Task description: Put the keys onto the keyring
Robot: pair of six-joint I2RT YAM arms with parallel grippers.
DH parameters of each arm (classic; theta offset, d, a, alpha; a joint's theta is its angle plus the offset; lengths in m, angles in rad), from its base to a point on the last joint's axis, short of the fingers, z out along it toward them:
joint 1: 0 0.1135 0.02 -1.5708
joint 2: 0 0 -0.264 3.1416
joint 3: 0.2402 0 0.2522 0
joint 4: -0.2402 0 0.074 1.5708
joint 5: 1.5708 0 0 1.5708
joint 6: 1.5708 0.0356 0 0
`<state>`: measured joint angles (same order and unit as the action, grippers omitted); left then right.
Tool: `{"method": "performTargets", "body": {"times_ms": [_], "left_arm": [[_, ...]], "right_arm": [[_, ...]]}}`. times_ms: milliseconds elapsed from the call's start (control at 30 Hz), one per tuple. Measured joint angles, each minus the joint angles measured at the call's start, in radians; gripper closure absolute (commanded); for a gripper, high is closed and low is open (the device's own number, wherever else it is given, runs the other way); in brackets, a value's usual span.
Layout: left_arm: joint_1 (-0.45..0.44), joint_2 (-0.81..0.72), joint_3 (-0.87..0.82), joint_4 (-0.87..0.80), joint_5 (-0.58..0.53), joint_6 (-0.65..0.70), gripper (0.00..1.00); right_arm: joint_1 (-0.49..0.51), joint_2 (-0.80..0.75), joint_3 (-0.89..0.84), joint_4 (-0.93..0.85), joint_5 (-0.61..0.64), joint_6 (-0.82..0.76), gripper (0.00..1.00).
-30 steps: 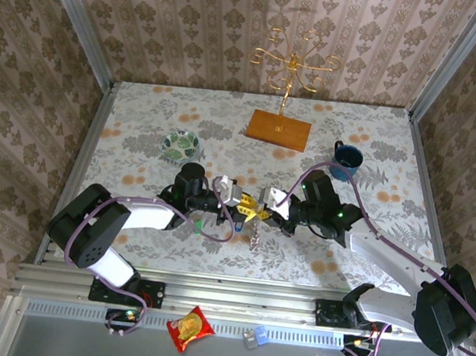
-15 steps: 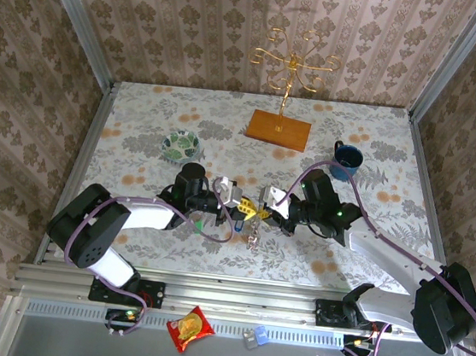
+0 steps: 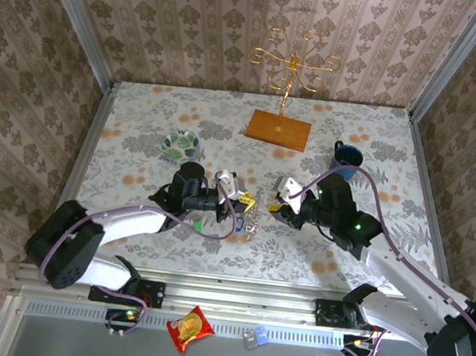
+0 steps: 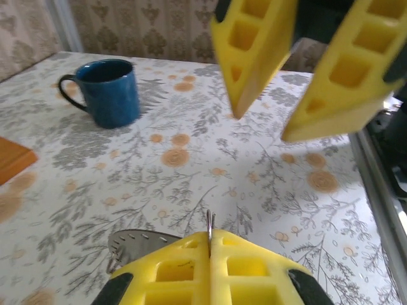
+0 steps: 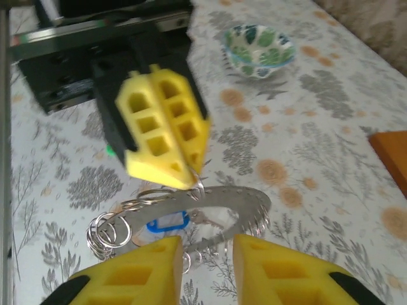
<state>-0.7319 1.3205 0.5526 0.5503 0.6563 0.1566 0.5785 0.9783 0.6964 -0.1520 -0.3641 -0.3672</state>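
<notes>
The keyring (image 5: pixel 245 202) is a flat grey toothed ring, and it hangs tilted just above the table with several small wire rings (image 5: pixel 105 232) on its rim. My left gripper (image 5: pixel 194 181) is shut on one thin wire ring at the keyring's upper rim (image 4: pixel 137 241). In the left wrist view that wire sticks up between the closed pads (image 4: pixel 209 236). The blue key (image 5: pixel 166 223) lies on the table, seen through the keyring's open centre in the right wrist view. A green key (image 3: pixel 199 223) lies on the table under the left arm. My right gripper (image 5: pixel 206 267) is open, just short of the keyring and holding nothing.
A blue mug (image 3: pixel 346 158) stands at the right rear and a green-patterned bowl (image 3: pixel 180 144) at the left rear. A wooden base with a gold hanger (image 3: pixel 279 129) stands at the back centre. A snack packet (image 3: pixel 191 327) lies beyond the near rail.
My right gripper has opened and drawn back to the right, away from the left gripper. The left gripper stays shut on the keyring's wire ring.
</notes>
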Motion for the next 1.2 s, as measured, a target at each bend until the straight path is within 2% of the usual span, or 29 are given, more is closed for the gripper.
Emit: {"method": "performTargets", "body": {"times_ms": [133,300,633,967,1200], "left_arm": [[-0.008,-0.116,-0.005,-0.078,-0.113,-0.035,1.0],[-0.007,-0.274,-0.019,-0.198,-0.242,-0.084,1.0],[0.024,-0.571,-0.057,-0.446,-0.488,-0.159,1.0],[0.066,-0.725,-0.055,-0.715,-0.711,-0.253,1.0],[0.066,-0.784,-0.053,-0.863,-0.796,-0.3,1.0]], "right_arm": [[0.0,-0.022,0.0,0.005,0.1,0.166,0.8],[0.0,-0.008,0.016,-0.039,0.198,0.366,0.8],[0.024,0.145,0.148,-0.187,0.229,0.597,0.79],[0.203,0.341,0.196,-0.281,0.231,0.727,0.63],[0.354,0.554,0.299,-0.33,0.29,0.816,0.59]]}}
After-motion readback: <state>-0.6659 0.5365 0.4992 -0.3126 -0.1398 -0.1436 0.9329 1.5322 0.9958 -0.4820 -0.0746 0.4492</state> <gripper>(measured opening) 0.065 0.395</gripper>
